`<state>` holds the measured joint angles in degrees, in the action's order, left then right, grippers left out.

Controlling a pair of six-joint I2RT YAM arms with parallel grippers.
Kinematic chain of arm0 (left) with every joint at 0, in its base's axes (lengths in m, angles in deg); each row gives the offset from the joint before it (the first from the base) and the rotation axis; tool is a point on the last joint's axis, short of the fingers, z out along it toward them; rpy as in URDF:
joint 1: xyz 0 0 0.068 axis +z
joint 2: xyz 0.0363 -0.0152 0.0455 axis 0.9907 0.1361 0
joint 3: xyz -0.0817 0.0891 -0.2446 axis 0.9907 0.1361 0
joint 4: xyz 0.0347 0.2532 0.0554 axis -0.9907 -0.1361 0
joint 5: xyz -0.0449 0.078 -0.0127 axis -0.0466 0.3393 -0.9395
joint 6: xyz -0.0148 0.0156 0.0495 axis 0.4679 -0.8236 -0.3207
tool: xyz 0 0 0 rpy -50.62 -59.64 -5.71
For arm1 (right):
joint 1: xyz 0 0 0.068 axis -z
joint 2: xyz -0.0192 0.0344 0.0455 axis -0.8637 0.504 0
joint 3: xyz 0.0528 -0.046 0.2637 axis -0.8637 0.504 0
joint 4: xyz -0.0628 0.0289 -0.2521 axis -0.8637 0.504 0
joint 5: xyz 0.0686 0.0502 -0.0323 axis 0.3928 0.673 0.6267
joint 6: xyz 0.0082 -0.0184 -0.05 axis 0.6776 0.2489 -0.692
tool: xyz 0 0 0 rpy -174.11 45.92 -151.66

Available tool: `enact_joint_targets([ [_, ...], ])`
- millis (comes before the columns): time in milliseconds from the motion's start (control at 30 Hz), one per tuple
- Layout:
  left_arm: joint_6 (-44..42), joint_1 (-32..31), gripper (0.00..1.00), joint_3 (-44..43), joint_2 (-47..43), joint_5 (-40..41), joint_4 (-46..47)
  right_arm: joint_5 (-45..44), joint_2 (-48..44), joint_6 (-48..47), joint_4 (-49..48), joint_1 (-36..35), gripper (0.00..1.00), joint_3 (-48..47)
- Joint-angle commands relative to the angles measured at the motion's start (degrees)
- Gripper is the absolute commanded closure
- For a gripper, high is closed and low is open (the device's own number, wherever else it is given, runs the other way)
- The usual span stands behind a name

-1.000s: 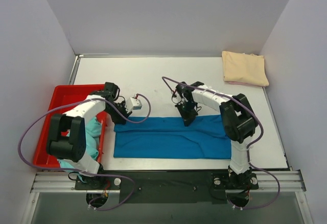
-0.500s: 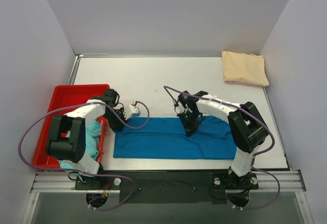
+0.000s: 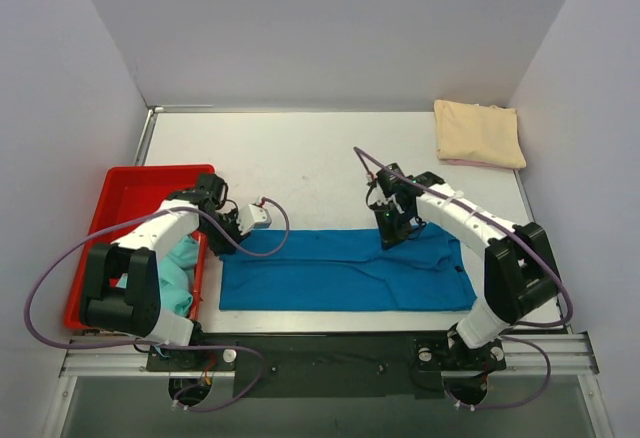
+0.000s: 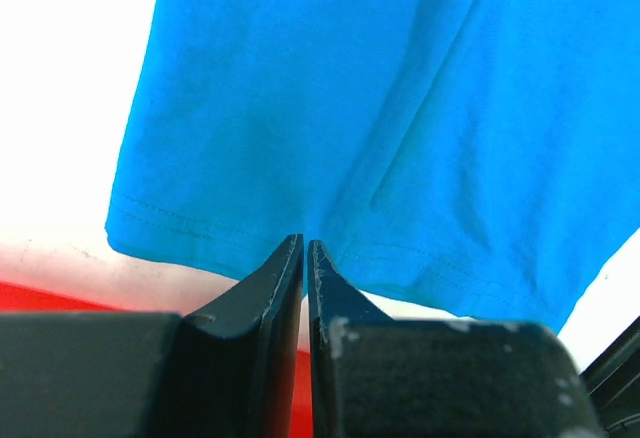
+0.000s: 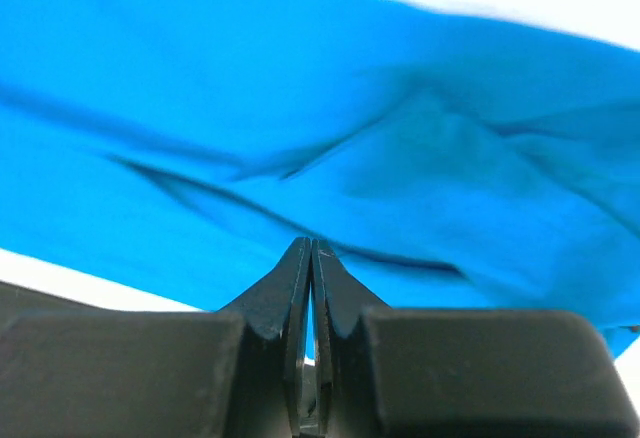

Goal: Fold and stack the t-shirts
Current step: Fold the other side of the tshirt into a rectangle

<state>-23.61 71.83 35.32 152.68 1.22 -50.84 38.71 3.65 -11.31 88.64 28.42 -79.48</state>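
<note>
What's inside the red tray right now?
A crumpled teal t-shirt lies in the red tray, toward its near right; the far part is bare. The left arm covers part of the shirt and floor.

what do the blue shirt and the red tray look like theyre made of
The blue shirt: soft matte knit, likely cotton; it wrinkles and shows a stitched hem. The red tray: seemingly rigid moulded plastic, with smooth, slightly glossy walls.
</note>
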Motion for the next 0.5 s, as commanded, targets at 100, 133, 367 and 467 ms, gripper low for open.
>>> enact_joint_targets([
  [100,1.4,0.2,0.83,-2.3,0.9,-1.7,2.2,-7.6,6.8,1.9,0.5,6.1,1.0,0.1],
  [133,1.8,0.3,0.83,-2.2,1.4,-1.2,2.7,-6.9,7.5,1.6,0.2,6.0,1.0,0.4],
  [367,3.1,0.4,0.83,-1.9,6.4,3.5,5.7,-7.7,7.3,2.6,0.1,6.6,1.0,3.5],
  [467,2.4,0.4,0.83,-2.3,6.0,2.1,3.7,-9.2,1.2,3.3,1.7,9.6,1.0,3.1],
])
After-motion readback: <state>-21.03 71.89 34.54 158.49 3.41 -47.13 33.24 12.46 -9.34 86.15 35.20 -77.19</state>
